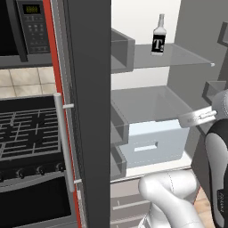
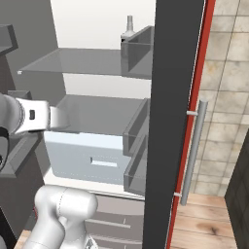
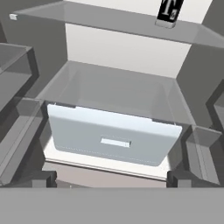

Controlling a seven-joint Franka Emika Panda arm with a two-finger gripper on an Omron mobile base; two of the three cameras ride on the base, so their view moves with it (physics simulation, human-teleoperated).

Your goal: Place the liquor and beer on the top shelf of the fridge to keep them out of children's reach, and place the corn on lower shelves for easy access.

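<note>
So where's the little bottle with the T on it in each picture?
Left base view: the liquor stands upper middle on the top shelf.
Right base view: its neck peeks above a door bin, top middle.
Hand view: its label shows at the top edge.
Shared landmark: the white drawer.

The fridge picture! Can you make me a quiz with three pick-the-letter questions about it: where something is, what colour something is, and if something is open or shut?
1. Where does the liquor stand?
A. on the top shelf
B. in the white drawer
C. on the stove

2. What colour is the drawer?
A. red
B. white
C. black

3. How is the fridge right now?
A. door shut
B. door open
C. lying on its side

Answers:
1 A, the bottle sits upright on the highest grey slab.
2 B, its front is pale white with a slot handle.
3 B, the shelves and drawer inside are in plain sight.
</note>
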